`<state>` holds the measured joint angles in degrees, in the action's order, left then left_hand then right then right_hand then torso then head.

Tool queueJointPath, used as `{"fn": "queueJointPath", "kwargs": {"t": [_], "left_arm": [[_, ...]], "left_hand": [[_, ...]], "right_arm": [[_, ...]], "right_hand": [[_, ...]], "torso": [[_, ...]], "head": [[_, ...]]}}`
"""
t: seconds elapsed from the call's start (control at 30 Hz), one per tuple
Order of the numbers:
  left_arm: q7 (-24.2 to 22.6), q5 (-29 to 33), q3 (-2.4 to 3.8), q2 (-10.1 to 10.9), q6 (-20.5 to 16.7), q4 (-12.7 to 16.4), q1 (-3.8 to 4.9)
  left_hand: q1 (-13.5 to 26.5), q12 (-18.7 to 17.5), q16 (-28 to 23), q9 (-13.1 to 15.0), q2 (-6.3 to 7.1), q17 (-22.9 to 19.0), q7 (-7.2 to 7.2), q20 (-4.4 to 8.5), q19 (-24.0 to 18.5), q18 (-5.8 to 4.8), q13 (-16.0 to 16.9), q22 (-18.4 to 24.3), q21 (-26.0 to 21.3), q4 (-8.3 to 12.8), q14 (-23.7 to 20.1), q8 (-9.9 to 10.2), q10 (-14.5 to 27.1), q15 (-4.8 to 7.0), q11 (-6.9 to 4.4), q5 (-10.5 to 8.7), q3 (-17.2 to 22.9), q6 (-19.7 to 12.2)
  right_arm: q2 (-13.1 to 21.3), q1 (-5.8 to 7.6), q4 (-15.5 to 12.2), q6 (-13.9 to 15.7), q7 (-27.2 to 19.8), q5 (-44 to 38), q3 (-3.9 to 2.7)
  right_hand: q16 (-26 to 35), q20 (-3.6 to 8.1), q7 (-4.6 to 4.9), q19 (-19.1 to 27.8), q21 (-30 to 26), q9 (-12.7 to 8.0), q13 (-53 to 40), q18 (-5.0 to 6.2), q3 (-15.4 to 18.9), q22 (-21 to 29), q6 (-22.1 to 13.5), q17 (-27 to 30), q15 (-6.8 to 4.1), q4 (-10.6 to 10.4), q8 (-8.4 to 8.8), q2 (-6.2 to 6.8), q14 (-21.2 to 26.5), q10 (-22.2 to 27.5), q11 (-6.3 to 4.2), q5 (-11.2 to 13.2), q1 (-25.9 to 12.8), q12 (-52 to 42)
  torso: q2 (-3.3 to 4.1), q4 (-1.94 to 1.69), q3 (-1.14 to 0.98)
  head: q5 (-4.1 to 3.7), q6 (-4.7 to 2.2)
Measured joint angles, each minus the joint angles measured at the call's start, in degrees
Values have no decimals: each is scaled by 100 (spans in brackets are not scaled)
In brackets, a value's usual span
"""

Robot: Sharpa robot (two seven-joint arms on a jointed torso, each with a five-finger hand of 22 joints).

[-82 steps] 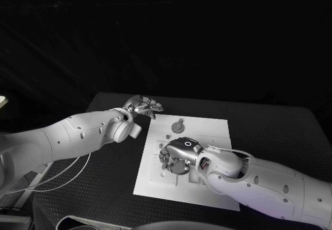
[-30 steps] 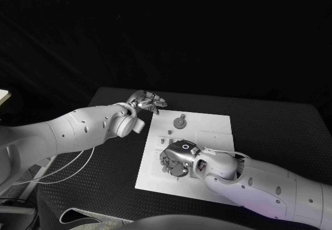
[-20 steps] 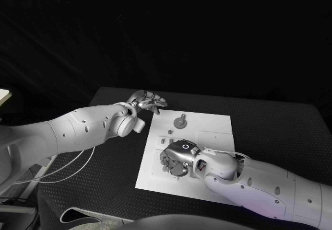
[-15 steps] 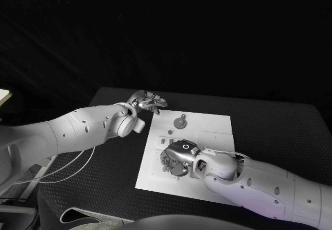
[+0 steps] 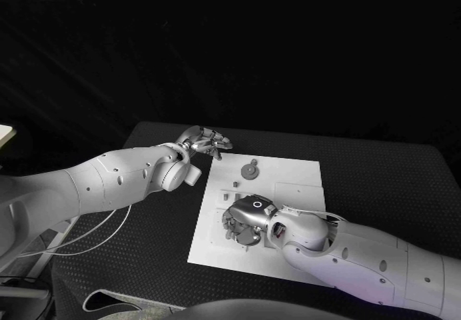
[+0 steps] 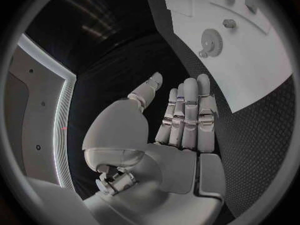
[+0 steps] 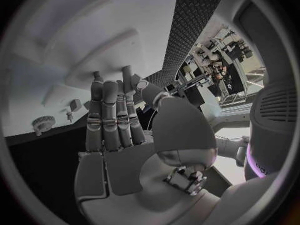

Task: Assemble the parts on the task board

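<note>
The task board [image 5: 288,183] lies in the middle of the black table [image 5: 384,173], a white plate with shallow recesses and pegs. On its far part sits a small grey gear [image 5: 249,172], lying flat with a short stub beside it; the left wrist view shows the same gear [image 6: 211,37] apart from any hand, with a small round part [image 6: 229,23] farther along the board.

The right hand [image 5: 243,219] is held well above the near-left part of the board, fingers pointing down at a cluster of small parts there. In the right wrist view its fingers [image 7: 111,116] lie straight and close together over the white surface; whether they pinch a part under the fingertips I cannot tell, since the tips hide the contact point.

The left hand [image 5: 204,142] hovers off the board's far-left corner, over bare table. Its fingers [image 6: 187,112] are extended side by side with the thumb apart, holding nothing.

The step in hand looks like seating or picking a part at the near-left of the board with the right hand. The next move probably calls for fine fingertip alignment over a peg or recess, with the gear a likely part yet to be placed.

The table top is a dark textured mat; the room behind is unlit black.
</note>
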<state>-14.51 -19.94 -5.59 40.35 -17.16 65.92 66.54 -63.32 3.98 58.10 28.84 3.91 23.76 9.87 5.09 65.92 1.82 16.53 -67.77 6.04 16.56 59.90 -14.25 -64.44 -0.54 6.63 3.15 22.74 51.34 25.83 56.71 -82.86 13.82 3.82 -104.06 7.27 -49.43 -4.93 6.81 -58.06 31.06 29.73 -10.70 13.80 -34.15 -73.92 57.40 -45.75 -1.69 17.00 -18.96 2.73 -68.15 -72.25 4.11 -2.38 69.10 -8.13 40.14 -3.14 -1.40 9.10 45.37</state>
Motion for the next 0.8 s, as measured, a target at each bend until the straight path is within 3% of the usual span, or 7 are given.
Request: {"fn": "queueJointPath", "kwargs": {"t": [0.27, 0.8], "left_arm": [[0, -3, -1, -1, 8, 2, 0], [2, -7, -2, 11, 18, 7, 0]], "left_hand": [[0, 0, -1, 0, 0, -1, 0, -8, -8, 1, 0, 0, -22, 0, 0, 0, 0, 0, -1, 0, 0, 0], [0, 0, -1, -5, 0, 5, 0, -8, -8, 2, -4, -4, -22, 0, 0, 0, -2, 0, -2, 0, 0, 0]], "right_arm": [[-56, 9, 64, -44, -27, 32, 28], [-56, 15, 86, 34, -108, 259, 61]], "right_hand": [[0, 0, -1, 0, 0, -1, 0, 75, 0, -8, -2, 0, -20, 0, 17, 0, 22, 1, 0, -1, 0, 0], [0, -1, -2, 1, 0, -11, 1, 75, 1, -5, -6, 0, -13, 1, 32, 1, 29, 19, -2, -27, -1, 3]], "torso": [[1, 1, 1], [2, 2, 1]], "head": [[-7, -7], [-11, -2]]}}
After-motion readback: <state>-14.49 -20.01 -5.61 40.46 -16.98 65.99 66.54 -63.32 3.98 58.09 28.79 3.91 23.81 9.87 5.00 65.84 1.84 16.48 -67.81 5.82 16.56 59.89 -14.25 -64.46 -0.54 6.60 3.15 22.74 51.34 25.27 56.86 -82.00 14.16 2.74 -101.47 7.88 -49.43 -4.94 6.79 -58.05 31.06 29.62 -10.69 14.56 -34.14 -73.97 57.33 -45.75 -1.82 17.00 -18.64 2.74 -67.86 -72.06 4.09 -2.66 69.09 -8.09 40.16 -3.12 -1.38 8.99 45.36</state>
